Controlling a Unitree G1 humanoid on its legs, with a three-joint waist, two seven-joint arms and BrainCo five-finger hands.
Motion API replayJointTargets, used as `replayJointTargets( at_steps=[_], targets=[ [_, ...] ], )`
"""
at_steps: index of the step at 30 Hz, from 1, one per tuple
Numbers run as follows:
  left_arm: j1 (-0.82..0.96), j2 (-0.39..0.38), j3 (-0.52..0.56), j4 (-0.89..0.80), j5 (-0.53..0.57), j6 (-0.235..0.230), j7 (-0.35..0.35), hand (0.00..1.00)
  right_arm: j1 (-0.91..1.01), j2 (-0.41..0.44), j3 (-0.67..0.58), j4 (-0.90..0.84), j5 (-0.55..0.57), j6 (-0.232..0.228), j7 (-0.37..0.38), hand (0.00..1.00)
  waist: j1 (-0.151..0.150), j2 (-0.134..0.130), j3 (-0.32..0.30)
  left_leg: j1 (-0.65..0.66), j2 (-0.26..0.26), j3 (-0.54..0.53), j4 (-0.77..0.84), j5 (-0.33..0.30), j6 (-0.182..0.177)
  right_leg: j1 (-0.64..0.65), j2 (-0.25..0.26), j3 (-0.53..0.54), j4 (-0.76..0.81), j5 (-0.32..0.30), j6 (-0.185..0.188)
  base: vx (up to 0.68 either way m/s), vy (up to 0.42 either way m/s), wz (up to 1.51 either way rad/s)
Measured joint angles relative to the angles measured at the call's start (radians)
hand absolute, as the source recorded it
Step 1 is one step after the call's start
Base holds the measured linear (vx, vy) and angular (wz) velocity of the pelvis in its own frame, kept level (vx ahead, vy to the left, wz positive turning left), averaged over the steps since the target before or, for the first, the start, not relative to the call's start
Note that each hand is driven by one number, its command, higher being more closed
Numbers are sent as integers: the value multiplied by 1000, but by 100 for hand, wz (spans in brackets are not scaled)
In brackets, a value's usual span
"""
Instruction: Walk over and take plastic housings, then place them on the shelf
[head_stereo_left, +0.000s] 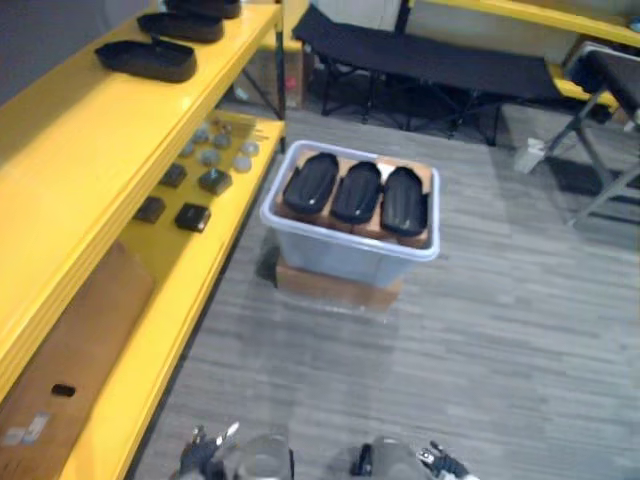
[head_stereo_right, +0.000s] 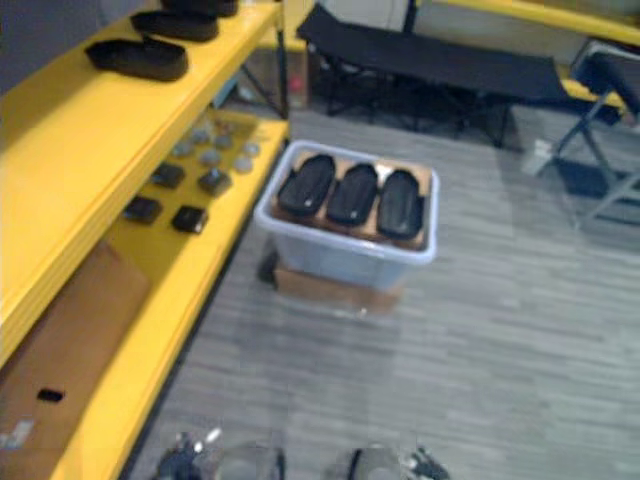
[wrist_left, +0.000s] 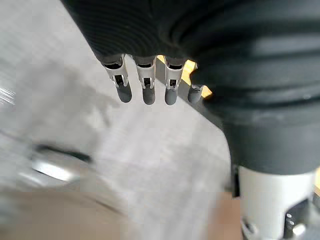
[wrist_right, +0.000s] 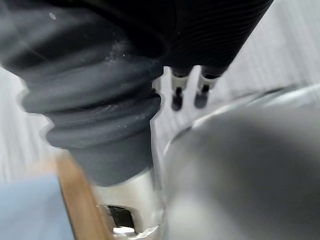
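Note:
Three black plastic housings (head_stereo_left: 355, 192) lie side by side on a brown sheet in a clear plastic bin (head_stereo_left: 340, 255), which stands on the floor ahead, beside the yellow shelf (head_stereo_left: 90, 130). More black housings (head_stereo_left: 148, 58) rest on the shelf's top level. My left hand (wrist_left: 145, 87) hangs low over the floor with straight fingers and holds nothing; it also shows at the near edge (head_stereo_left: 205, 448). My right hand (wrist_right: 189, 95) hangs the same way, fingers straight and empty, low at the near edge (head_stereo_left: 440, 462). Both hands are far from the bin.
The bin sits on a flat brown box (head_stereo_left: 335, 285). Small dark and grey parts (head_stereo_left: 200, 180) lie on the shelf's middle level, and a cardboard sheet (head_stereo_left: 70, 350) lies lower. A black folding cot (head_stereo_left: 430, 60) stands behind the bin. Grey plank floor (head_stereo_left: 400, 370) leads to it.

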Motion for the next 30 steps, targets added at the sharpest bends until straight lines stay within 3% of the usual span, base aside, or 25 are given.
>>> replayJointTargets(
  at_steps=[1, 2, 3, 5, 9, 10, 13, 14, 15, 16, 17, 19, 20, 24, 28, 30],
  targets=[
    [-13, -4, -3, 0, 0, -1, 6, 0, 1, 6, -11, -3, 0, 6, 1, 0, -1, -2, -1, 12, 12, 2, -1, -10, -12, -4, -3, -1, -29, 48, 0, 331, -251, -13],
    [-30, -11, -11, 0, -15, 0, 20, 0, 7, 12, -26, -8, -2, 16, 4, 0, -3, -8, -5, 37, 31, 4, 7, -39, -41, -3, -13, -14, -62, 144, 13, 331, -287, -29],
    [-52, -24, -10, 9, -41, 6, 28, 0, 7, 16, -42, -9, -11, 17, 15, 0, -5, 4, -11, 60, 72, 4, 15, -68, -68, 9, 13, -47, -40, 184, -20, 336, -291, -25],
    [-82, -64, -24, 13, -70, 17, 37, 0, 13, 13, -75, -10, -22, 17, 28, 0, -12, 28, -18, 73, 103, 1, -3, -58, -83, -4, 38, -61, 13, 134, -50, 270, -228, -10],
    [-99, -118, -30, 24, -78, 51, 55, 0, 25, 24, -98, -29, -22, 19, 43, 0, -29, 30, -26, 92, 111, -29, 23, -3, -113, 19, 22, -102, 118, -1, -60, 245, -234, 35],
    [-85, -118, -27, 22, -76, 65, 59, 0, 30, 24, -97, -28, -20, 20, 41, 0, -33, 29, -30, 39, 114, -47, 136, 30, -125, 42, 20, -121, 117, -33, -59, 189, -203, 58],
    [-47, -107, -5, 4, -79, 87, 81, 0, 38, 10, -58, -33, -23, 20, 39, 0, -18, 35, -23, -162, 158, -77, 501, 214, -128, 119, 41, -143, 69, -58, -77, 197, -144, 32],
    [-30, -90, 17, 4, -79, 95, 84, 0, 35, 0, -43, -34, -41, 11, 39, 0, -5, 44, -21, -228, 161, -72, 583, 175, -115, 173, 47, -160, 42, -65, -93, 259, -89, 14],
    [-18, -82, 19, 5, -72, 103, 82, 0, 31, 1, -43, -33, -41, 2, 38, 0, -4, 43, -20, -238, 152, -61, 567, 155, -116, 190, 44, -164, 33, -65, -92, 303, -68, 6],
    [4, -74, 20, 8, -60, 108, 75, 0, 18, 1, -43, -32, -39, -16, 35, 0, -2, 38, -17, -237, 126, -38, 489, 127, -117, 214, 33, -162, 22, -61, -85, 245, -6, -2],
    [23, -64, 21, -3, -54, 106, 58, 0, -7, -3, -48, -32, -36, -39, 31, 0, 3, 37, -17, -232, 61, -8, 282, 108, -110, 239, 15, -158, 6, -64, -79, 304, 48, -6],
    [37, -60, 22, -10, -27, 103, 42, 0, -32, -9, -50, -35, -38, -60, 14, 0, 11, 44, -13, -210, -12, 2, 9, 144, -112, 242, -4, -142, 14, -80, -55, 258, 105, -22],
    [46, -52, 26, -10, -7, 88, 27, 0, -55, -8, -48, -37, -39, -72, 6, 0, 46, 45, 4, -165, -37, 19, -85, 218, -38, 247, -5, -100, 30, -98, -37, 239, 90, -47],
    [100, 4, 30, 22, 61, 59, -6, 0, -96, -9, -24, -53, -41, -71, -9, 0, 57, -6, 27, -133, -69, 49, -75, 188, -8, 299, -28, -55, -36, -89, -22, 238, 67, -14],
    [83, 7, 19, 22, 57, 35, -30, 0, -91, -29, -24, -59, -105, -48, -5, 0, 56, -11, 25, -132, -77, 50, -26, 115, 4, 314, -35, -30, -41, -90, -12, 172, 83, -4],
    [55, 11, 17, 22, 45, 35, -32, 0, -90, -30, -22, -39, -141, -46, -2, 0, 47, -12, 25, -127, -81, 42, -18, 76, 23, 284, -53, -27, 59, -108, 41, 135, 98, 2]
  ],
)
